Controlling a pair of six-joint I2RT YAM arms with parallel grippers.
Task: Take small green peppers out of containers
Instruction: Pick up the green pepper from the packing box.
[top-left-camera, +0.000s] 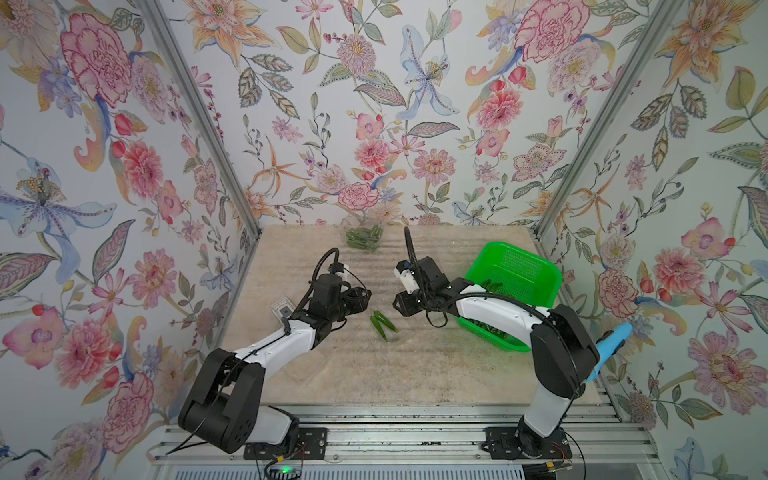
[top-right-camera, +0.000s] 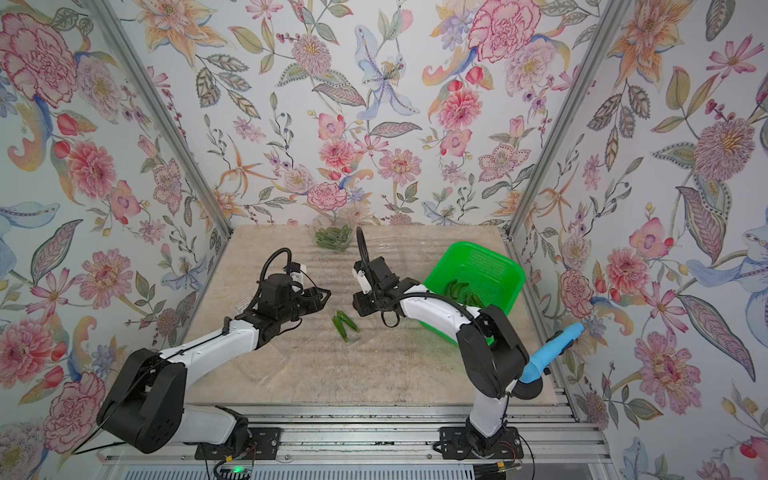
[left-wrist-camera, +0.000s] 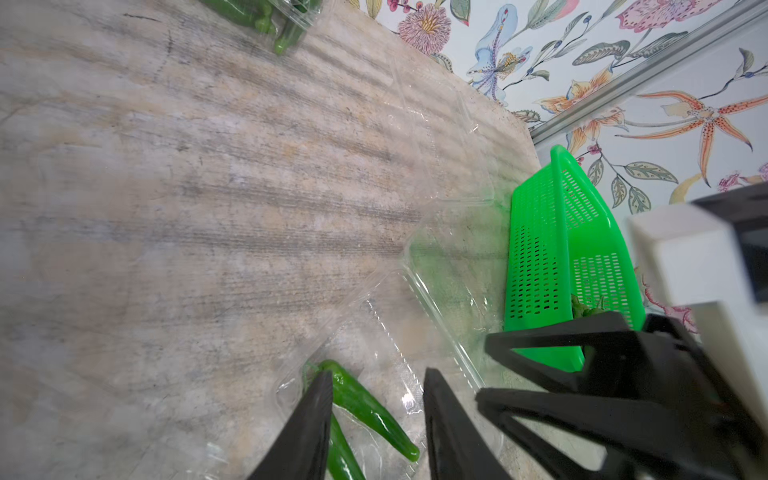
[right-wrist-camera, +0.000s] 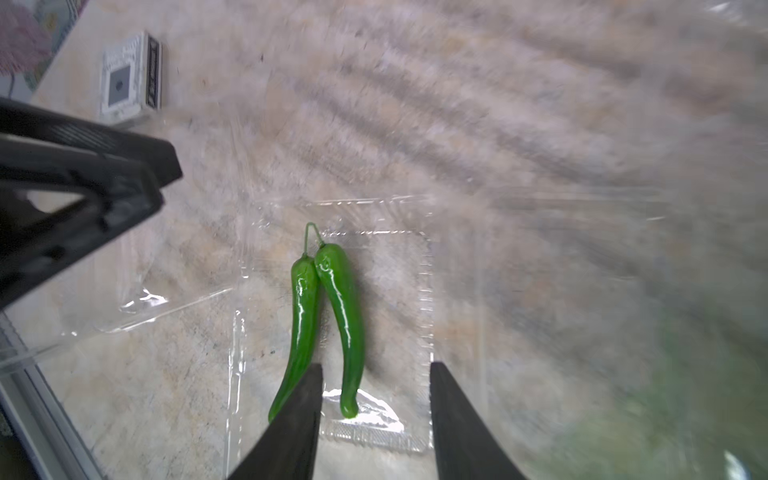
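Observation:
Two small green peppers (top-left-camera: 384, 325) (top-right-camera: 345, 324) lie side by side in an open clear container (right-wrist-camera: 426, 291) at the middle of the table. In the right wrist view both peppers (right-wrist-camera: 347, 316) have their stems away from my right gripper (right-wrist-camera: 376, 368), which is open just short of their tips. My left gripper (left-wrist-camera: 378, 374) is open on the opposite side, over the stem ends of the peppers (left-wrist-camera: 365, 405). Neither gripper holds anything. In both top views the left gripper (top-left-camera: 365, 295) and right gripper (top-left-camera: 397, 305) face each other across the peppers. A closed container (top-left-camera: 365, 237) (top-right-camera: 332, 237) full of peppers stands at the back.
A bright green perforated basket (top-left-camera: 513, 286) (top-right-camera: 473, 282) (left-wrist-camera: 540, 257) with several peppers stands at the right, partly under the right arm. An empty clear clamshell (left-wrist-camera: 449, 257) lies beside it, another (top-right-camera: 266, 365) under the left arm. A small printed card (right-wrist-camera: 129, 79) (top-left-camera: 283, 309) lies left.

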